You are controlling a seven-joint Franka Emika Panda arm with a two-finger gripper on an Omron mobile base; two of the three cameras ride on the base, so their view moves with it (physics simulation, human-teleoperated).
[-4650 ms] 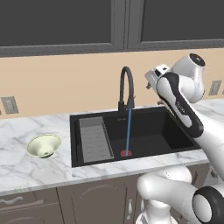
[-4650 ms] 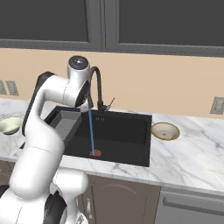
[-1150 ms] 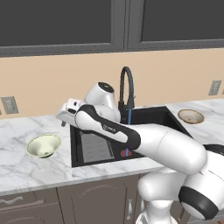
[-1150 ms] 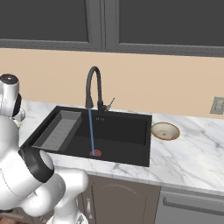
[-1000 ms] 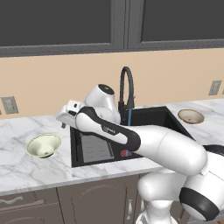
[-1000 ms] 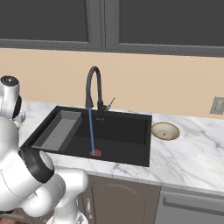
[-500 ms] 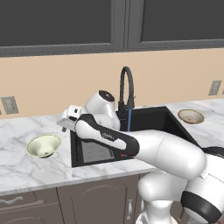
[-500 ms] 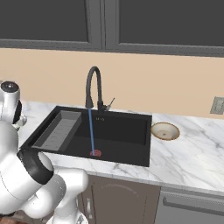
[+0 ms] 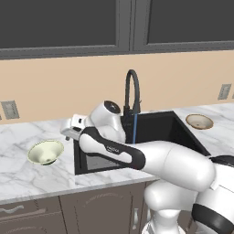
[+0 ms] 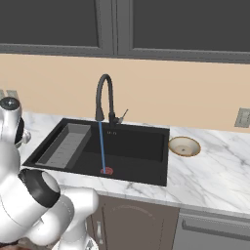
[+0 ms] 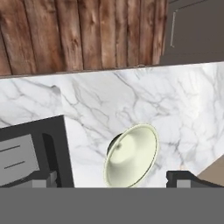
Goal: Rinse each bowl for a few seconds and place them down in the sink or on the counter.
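Two round bowls on the veined marble worktop (image 9: 32,178) — deep cream-green bowl (image 9: 45,151) left of the black sink (image 10: 127,146), shallow brown-rimmed beige bowl (image 9: 199,121) right. Swung further left than a second ago, claw (image 9: 69,133) spread wide, empty, above the cream-green bowl.

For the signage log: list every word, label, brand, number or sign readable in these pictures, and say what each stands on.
No text can be read.
Small light lettering on the black band of the robot's forearm in the left base view: too small and blurred to read.
No markings show on the cream-green bowl, the beige bowl, the faucet, the counter or the wall outlets.
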